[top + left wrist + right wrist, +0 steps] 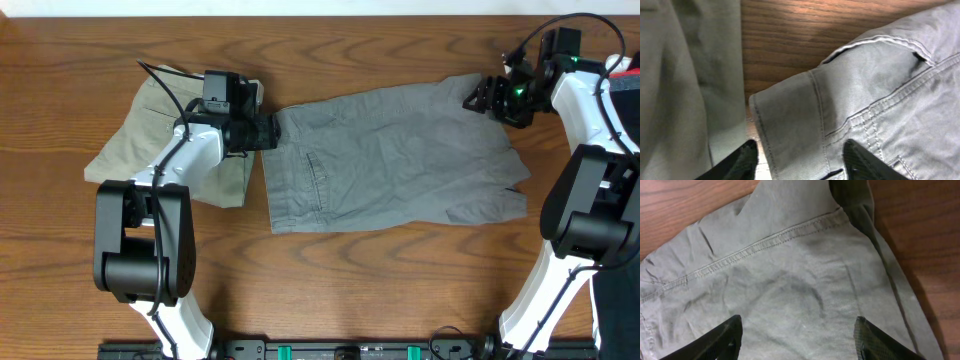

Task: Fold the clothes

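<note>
Mid-grey trousers point(390, 160) lie flat across the middle of the table, waistband to the left. A light khaki pair point(165, 140) lies folded at the left. My left gripper point(268, 132) is at the upper left waistband corner of the grey pair. In the left wrist view its jaws point(802, 152) stand open astride that corner point(790, 125), the left fingertip point(747, 155) just off the cloth's edge. My right gripper point(482, 97) hovers at the grey pair's upper right corner. Its fingers point(730, 335) are spread wide and open point(797, 330) over the grey fabric point(790, 280).
Bare wooden tabletop point(350, 280) surrounds both garments. The khaki pair lies right beside the left gripper, its edge showing in the left wrist view point(685, 90). Both arm bases stand at the front edge, left point(140, 240) and right point(590, 210).
</note>
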Available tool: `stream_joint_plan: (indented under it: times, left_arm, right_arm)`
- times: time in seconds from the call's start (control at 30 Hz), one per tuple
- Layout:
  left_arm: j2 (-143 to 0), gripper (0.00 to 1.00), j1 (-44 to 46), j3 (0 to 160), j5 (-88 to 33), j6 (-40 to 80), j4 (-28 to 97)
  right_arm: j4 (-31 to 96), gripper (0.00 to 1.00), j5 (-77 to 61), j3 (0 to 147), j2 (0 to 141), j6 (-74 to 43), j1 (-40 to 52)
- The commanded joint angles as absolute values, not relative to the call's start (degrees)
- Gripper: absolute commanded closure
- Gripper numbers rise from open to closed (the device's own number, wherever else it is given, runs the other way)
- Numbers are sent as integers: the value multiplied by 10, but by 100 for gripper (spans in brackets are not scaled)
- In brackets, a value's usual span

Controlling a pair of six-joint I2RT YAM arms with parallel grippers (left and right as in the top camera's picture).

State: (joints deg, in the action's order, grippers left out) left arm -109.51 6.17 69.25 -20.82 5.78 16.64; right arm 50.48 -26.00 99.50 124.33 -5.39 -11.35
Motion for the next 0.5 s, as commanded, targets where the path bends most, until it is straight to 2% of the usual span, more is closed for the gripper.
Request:
stream_joint_plan:
  times: [0.0,0.07,0.17,0.27,0.33,0.37,0.47]
  left_arm:
    - [-1099,48,66,696,-226,51,163]
    - [-1099,49,69,696,-227,51,158]
    - [-1101,57,76,696,-235,51,145]
    - [-1100,73,84,697,-236,51,144]
    - [-1097,88,84,697,-236,52,146]
    - [-1094,92,84,697,-236,56,147]
    - [-1066,94,84,700,-235,63,162]
  right_arm:
    - [508,31,-269,1000,1245,-46,-112]
    - [508,31,-269,1000,1245,-46,-112]
    - [507,32,-269,1000,1245,-46,-112]
    - [508,35,-269,1000,1245,-46,-112]
    - [510,35,-269,1000,1245,-46,-112]
    - [510,35,-269,1000,1245,-46,-112]
    - [508,35,-269,1000,1245,-46,-116]
